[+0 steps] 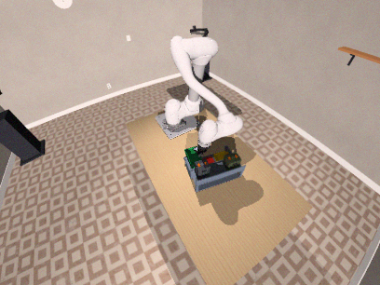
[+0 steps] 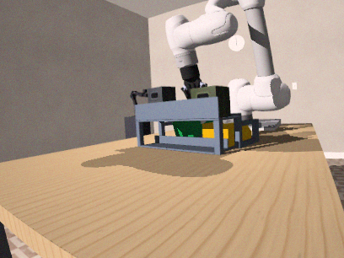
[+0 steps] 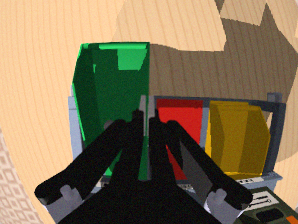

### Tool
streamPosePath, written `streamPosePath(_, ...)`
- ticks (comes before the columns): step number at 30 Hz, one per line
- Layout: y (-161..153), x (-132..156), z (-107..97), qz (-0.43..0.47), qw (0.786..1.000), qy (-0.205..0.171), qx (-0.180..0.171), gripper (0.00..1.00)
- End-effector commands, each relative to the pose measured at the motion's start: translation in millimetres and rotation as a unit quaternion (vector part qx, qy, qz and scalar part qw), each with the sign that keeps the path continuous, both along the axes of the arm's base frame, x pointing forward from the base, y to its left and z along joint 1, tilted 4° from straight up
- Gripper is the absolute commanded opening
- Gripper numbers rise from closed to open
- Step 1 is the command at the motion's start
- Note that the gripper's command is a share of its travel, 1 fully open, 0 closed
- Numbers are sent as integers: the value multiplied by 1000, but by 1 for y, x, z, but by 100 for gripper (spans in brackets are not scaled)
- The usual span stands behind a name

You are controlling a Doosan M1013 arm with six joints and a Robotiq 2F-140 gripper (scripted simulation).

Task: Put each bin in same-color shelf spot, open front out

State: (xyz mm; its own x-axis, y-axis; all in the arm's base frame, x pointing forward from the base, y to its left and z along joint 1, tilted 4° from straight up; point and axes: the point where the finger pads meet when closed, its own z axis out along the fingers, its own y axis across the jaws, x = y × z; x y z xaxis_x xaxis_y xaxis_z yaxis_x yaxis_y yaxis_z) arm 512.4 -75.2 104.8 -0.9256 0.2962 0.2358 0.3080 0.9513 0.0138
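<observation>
A green bin (image 3: 110, 85) (image 1: 191, 153) (image 2: 187, 128) sits tilted at the left end of the blue-grey shelf (image 2: 177, 110) (image 1: 219, 179) (image 3: 75, 130), with much of it sticking out over the table. My gripper (image 3: 147, 103) (image 1: 201, 150) (image 2: 194, 84) reaches down from above and is shut on the green bin's right side wall, next to the shelf's divider. A yellow bin (image 3: 232, 135) (image 2: 215, 132) sits in the right spot. A red patch (image 3: 180, 115) shows in the middle spot; I cannot tell whether it is a bin or a mark.
The shelf stands on a wooden table (image 2: 211, 202) near the arm's base. Two dark boxes (image 2: 160, 94) (image 2: 211, 93) (image 1: 231, 160) rest on the shelf's top board. The table's right edge lies close to the shelf.
</observation>
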Motion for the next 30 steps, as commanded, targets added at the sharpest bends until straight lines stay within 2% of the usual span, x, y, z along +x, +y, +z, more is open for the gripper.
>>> streamPosePath(1,-2,0,-3,3,1000,-3,-2,10)
streamPosePath(30,-6,12,-5,2,1000,-29,-10,10)
